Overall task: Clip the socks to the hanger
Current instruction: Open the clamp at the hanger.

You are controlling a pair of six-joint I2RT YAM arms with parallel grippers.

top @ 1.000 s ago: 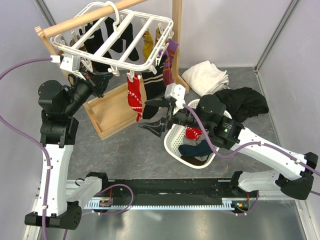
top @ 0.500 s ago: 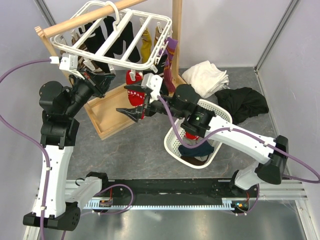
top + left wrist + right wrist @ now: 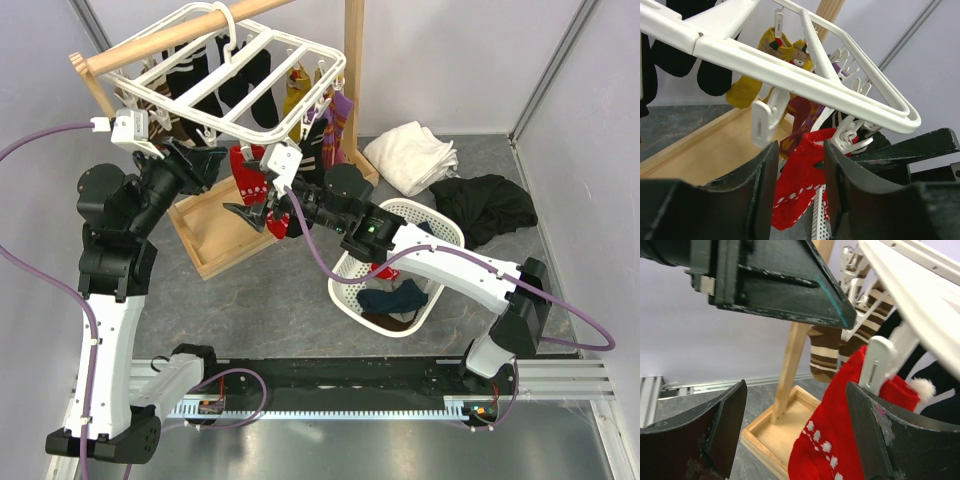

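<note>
Hanging from wooden stand (image 3: 353, 60): hanger (image 3: 300, 41); grey tabletop (image 3: 260, 300), pale walls (image 3: 460, 60).

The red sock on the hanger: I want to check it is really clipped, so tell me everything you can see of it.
The red sock looks soft and knitted, with white dots and a white fluffy bobble near its top. It hangs limp under the hanger, its upper edge pinched by a white peg. A brown-striped sock hangs behind it. The open right gripper is close beside it; whether they touch cannot be told.
</note>
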